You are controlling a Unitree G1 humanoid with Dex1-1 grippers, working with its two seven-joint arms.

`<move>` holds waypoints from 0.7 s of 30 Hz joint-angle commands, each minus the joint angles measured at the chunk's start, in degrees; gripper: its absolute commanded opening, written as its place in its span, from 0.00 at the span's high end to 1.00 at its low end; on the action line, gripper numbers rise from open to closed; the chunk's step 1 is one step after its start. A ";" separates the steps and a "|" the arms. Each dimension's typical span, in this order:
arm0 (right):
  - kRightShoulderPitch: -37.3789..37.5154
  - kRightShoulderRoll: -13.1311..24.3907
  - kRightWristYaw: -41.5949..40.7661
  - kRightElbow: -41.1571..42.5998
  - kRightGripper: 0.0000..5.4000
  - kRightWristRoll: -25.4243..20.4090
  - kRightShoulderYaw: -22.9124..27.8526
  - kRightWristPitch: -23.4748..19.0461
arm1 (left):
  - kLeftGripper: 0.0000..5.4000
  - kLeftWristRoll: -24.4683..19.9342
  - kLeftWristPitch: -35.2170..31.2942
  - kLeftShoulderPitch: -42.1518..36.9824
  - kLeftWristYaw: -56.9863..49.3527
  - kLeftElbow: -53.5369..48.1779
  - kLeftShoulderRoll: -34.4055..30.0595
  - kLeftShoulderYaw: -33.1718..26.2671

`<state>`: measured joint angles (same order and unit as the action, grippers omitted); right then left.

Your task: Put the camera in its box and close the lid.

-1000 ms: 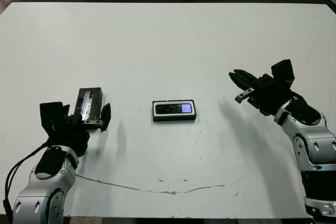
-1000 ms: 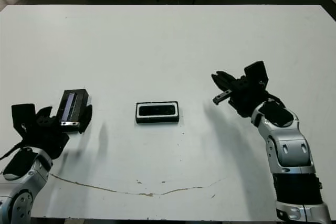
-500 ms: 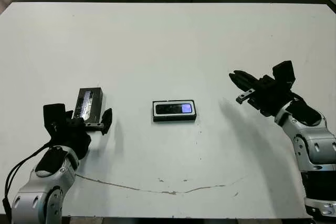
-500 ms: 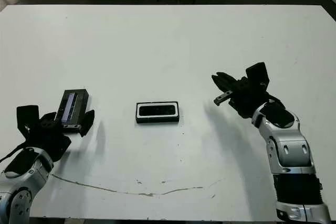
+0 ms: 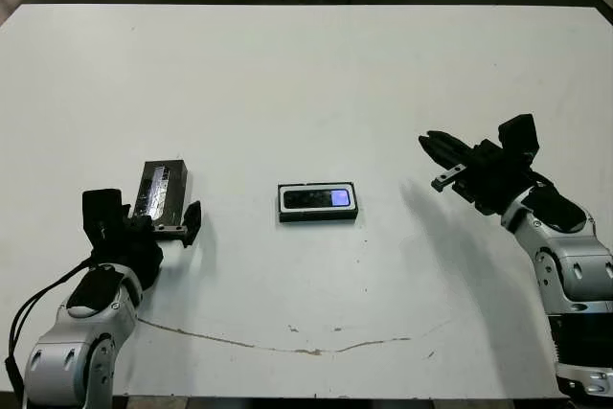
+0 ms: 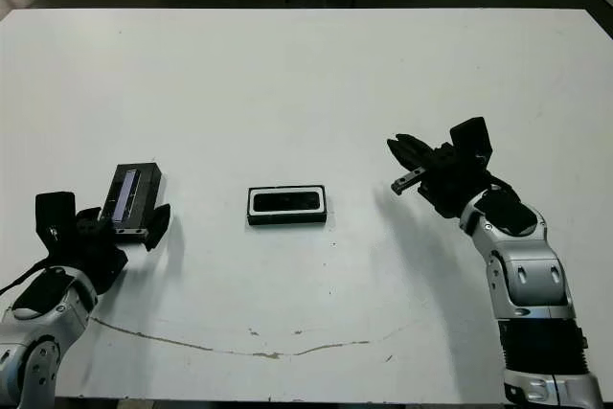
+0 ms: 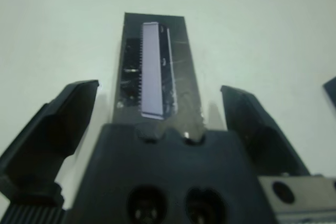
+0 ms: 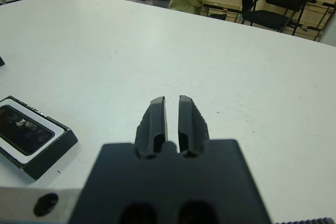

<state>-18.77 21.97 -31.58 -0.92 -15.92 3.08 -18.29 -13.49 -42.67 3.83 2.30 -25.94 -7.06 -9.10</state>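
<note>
Your left tool (image 7: 155, 129) has come down a little since a second ago; its fingers (image 7: 50, 129) stand wide on either side of the lid (image 5: 161, 189), not touching it. The lid lies flat on the bench (image 5: 306, 74), unmoved. The camera (image 5: 318, 199) sits inside the box (image 5: 318, 215) at mid-bench, uncovered. Your right tool (image 8: 171, 116) hovers to the box's right, fingers nearly together, gripping nothing.
</note>
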 commanded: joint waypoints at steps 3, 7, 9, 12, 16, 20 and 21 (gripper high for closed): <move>1.40 0.35 0.67 0.18 1.00 0.75 -0.13 -1.07 | 0.00 2.96 1.66 1.20 -0.66 2.25 -0.66 1.17; 1.53 0.27 0.64 0.28 1.00 1.01 -0.16 -0.67 | 0.00 4.45 3.61 1.63 -0.17 3.72 -0.82 1.79; 1.30 0.09 -0.20 -0.78 1.00 0.55 0.06 0.13 | 0.00 4.19 2.44 1.47 0.40 3.88 -1.20 1.72; 1.27 0.21 0.10 -0.59 1.00 0.83 -0.06 -0.22 | 0.00 3.40 1.00 1.06 1.16 4.13 -1.40 1.25; 1.35 0.23 0.24 -0.30 1.00 0.61 0.05 -0.77 | 0.00 3.19 0.18 0.76 2.50 4.85 -2.24 1.36; 1.44 0.07 0.33 -0.38 1.00 0.45 0.19 -0.71 | 0.00 3.53 0.23 0.96 2.75 5.08 -2.48 1.61; 1.47 0.13 0.42 -0.32 1.00 0.52 0.17 -0.84 | 0.00 3.58 0.66 1.15 2.60 5.13 -2.23 1.60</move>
<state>-18.68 21.98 -31.45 -1.08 -15.52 3.09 -18.11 -10.28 -40.74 3.44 5.04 -22.64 -9.11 -7.76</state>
